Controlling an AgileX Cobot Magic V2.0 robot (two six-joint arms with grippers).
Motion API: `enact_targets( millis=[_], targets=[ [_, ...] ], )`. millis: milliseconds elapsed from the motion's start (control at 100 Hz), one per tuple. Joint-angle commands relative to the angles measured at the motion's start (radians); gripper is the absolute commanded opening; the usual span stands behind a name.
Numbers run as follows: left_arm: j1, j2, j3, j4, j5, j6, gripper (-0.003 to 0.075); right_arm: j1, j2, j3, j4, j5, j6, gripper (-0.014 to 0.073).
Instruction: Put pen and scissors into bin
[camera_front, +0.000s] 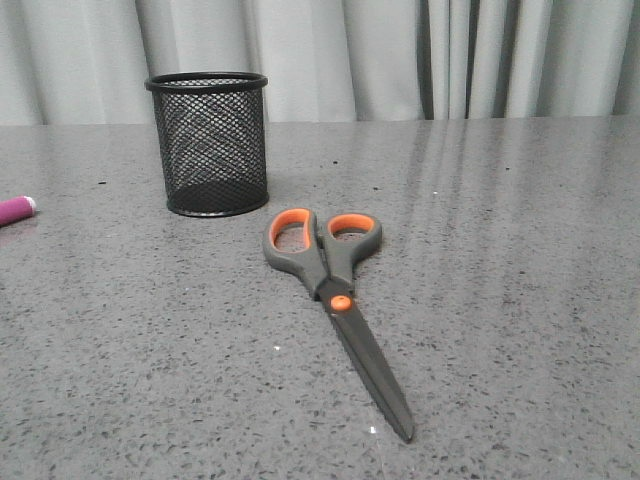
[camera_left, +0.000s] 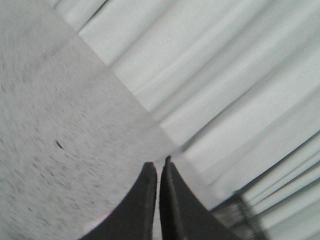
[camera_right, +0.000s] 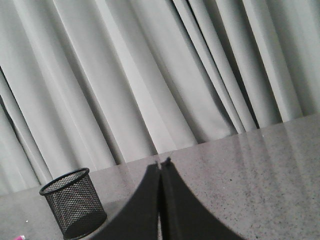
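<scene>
Grey speckled table runs back to pale pleated curtains. One pair of scissors lies flat nearest the front camera, blades closed, tips toward the camera. One bin stands upright beyond the handles. One pen shows only its end, far left. Two grippers: the left gripper has its fingers pressed together over bare table; the right gripper, fingers likewise together, has the bin ahead of its tips and off to one side.

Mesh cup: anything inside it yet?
The mesh cup looks empty through its wire. The scissors and pen lie outside on the table.
</scene>
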Motion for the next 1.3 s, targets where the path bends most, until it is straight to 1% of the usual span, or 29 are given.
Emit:
enact_targets(
  millis=[0,40,110,180,210,220,230,260,310,360,380,430,500,580,710,830,970,1070,1200,1290],
  targets=[
    [0.002,-0.032,0.041,-0.116,-0.018,-0.008,-0.0019,-0.008,0.0,-0.068,0.003,-0.013,0.001,-0.0065],
    [0.002,-0.032,0.037,-0.116,0.0,-0.008,-0.0018,-0.008,0.012,-0.094,0.003,0.029,0.001,-0.0065],
    [0.002,-0.032,0.005,-0.104,0.083,0.001,-0.0013,-0.008,0.047,-0.154,-0.016,0.101,0.001,-0.0064],
    [0.002,-0.023,-0.049,-0.058,0.182,0.06,0.0024,-0.008,0.096,-0.229,-0.065,0.185,0.001,-0.0048],
    [0.002,-0.012,-0.076,-0.035,0.216,0.104,0.0059,-0.008,0.126,-0.269,-0.089,0.213,0.001,-0.0027],
    [0.002,-0.005,-0.09,-0.023,0.232,0.121,0.0076,-0.008,0.132,-0.277,-0.1,0.22,0.001,-0.0012],
    [0.002,-0.005,-0.098,-0.017,0.239,0.129,0.0076,-0.008,0.138,-0.285,-0.106,0.235,0.001,-0.0004],
    [0.002,0.014,-0.137,0.015,0.273,0.165,0.012,-0.008,0.169,-0.324,-0.127,0.26,0.001,0.0031],
    [0.002,0.052,-0.196,0.069,0.311,0.196,0.0196,-0.008,0.216,-0.376,-0.156,0.295,0.001,0.0115],
    [0.002,0.112,-0.258,0.134,0.351,0.208,0.0251,-0.008,0.267,-0.424,-0.159,0.327,0.001,0.0227],
    [0.002,0.129,-0.285,0.165,0.371,0.208,0.0268,-0.008,0.29,-0.444,-0.159,0.345,0.001,0.0254],
    [0.002,0.201,-0.35,0.236,0.425,0.208,0.0287,-0.008,0.344,-0.487,-0.159,0.395,0.001,0.0348],
    [0.002,0.296,-0.437,0.335,0.497,0.208,0.0286,-0.008,0.42,-0.543,-0.159,0.474,-0.007,0.041],
    [-0.029,0.374,-0.506,0.419,0.509,0.206,0.0285,-0.008,0.493,-0.584,-0.159,0.533,-0.038,0.0414],
    [-0.067,0.516,-0.597,0.477,0.571,0.206,0.0285,-0.008,0.555,-0.609,-0.159,0.538,-0.038,0.0414],
    [-0.078,0.659,-0.687,0.571,0.671,0.206,0.0286,-0.008,0.559,-0.611,-0.159,0.534,-0.038,0.0414],
    [-0.098,0.821,-0.808,0.727,0.764,0.204,0.0286,-0.008,0.559,-0.611,-0.159,0.536,-0.038,0.0414],
    [-0.118,0.936,-0.905,0.839,0.855,0.197,0.0285,-0.008,0.559,-0.611,-0.159,0.539,-0.038,0.0414],
    [-0.149,1.092,-1.027,0.946,0.934,0.148,0.0285,-0.008,0.559,-0.611,-0.159,0.539,-0.038,0.0414],
    [-0.176,1.178,-1.088,1.013,0.969,0.143,0.0285,-0.008,0.559,-0.611,-0.159,0.539,-0.038,0.0414]
  ],
)
